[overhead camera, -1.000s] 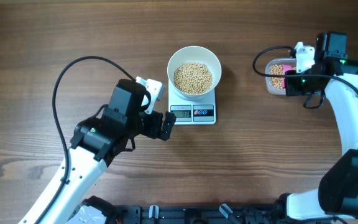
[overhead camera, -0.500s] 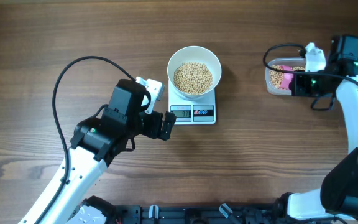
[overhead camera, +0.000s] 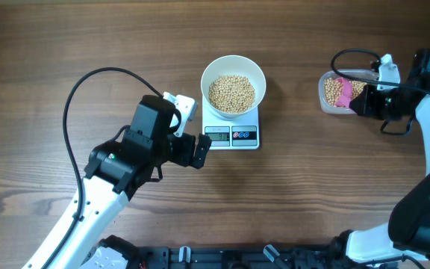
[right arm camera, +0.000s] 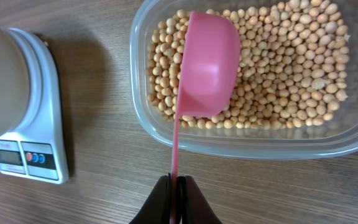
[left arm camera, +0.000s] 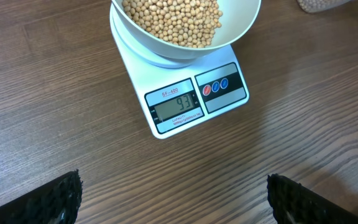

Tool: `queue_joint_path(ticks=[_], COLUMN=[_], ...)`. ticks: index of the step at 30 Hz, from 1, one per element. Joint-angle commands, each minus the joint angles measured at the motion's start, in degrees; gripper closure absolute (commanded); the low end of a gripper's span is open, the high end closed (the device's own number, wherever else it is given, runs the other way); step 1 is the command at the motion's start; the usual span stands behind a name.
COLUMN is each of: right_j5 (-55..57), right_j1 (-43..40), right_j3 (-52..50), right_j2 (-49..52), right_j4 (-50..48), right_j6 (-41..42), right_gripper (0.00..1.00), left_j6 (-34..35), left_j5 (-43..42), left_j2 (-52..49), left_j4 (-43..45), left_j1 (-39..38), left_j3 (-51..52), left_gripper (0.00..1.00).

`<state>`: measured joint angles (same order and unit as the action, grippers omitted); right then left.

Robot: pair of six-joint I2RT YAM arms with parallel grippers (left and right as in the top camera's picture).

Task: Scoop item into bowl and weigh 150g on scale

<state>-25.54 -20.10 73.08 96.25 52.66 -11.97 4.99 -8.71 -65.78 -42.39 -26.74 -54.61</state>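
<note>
Overhead view: a brown wood-grain table (overhead camera: 312, 194) with a small white square digital scale (overhead camera: 230, 137) near the centre of the frame
Bowl: a round plain white bowl (overhead camera: 234, 64) sits on the scale's platform and covers most of it; only the front strip with the display shows below it in the frame
Beans in bowl: a heap of small round tan beans (overhead camera: 232, 93) fills the middle of the bowl, with bare white wall all round it
Display: in the left wrist view the grey LCD (left arm camera: 178, 106) shows 93 and a further mark I cannot read; red and blue buttons (left arm camera: 215, 86) sit on the dark panel beside it
Tub: a clear rounded-rectangular plastic tub (right arm camera: 241, 148) at the upper right of the overhead frame, well apart from the scale, its floor covered with the same beans
Scoop: a pink plastic scoop (right arm camera: 207, 68), its cup over the beans in the left half of the tub and its thin handle crossing the near rim; I cannot tell whether the cup carries beans
Right gripper (right arm camera: 174, 186): fingers pressed together on the end of the scoop's handle, at the bottom centre of the right wrist view
Left gripper (left arm camera: 176, 199): spread wide, its black pads (left arm camera: 55, 199) in the lower corners of the left wrist view, nothing between them but bare table just below the scale
</note>
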Motion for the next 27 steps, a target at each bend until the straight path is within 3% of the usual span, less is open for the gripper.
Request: queue_joint_path(ticks=[1, 27], right_j5=[-5.8, -25.8], right_j1=[-1.5, -18.4], right_j3=[-0.5, -2.0], right_j2=[1.0, 1.0], right_j4=[0.1, 1.8], right_j6=[0.4, 0.1], right_gripper=[0.96, 0.96], left_j6=[-1.1, -1.1], left_j5=[-0.7, -0.7], left_j2=[0.0, 0.0], left_j4=[0.2, 0.2], left_j1=[-0.2, -0.2], left_j3=[-0.2, -0.2], left_gripper=[0.00, 0.00])
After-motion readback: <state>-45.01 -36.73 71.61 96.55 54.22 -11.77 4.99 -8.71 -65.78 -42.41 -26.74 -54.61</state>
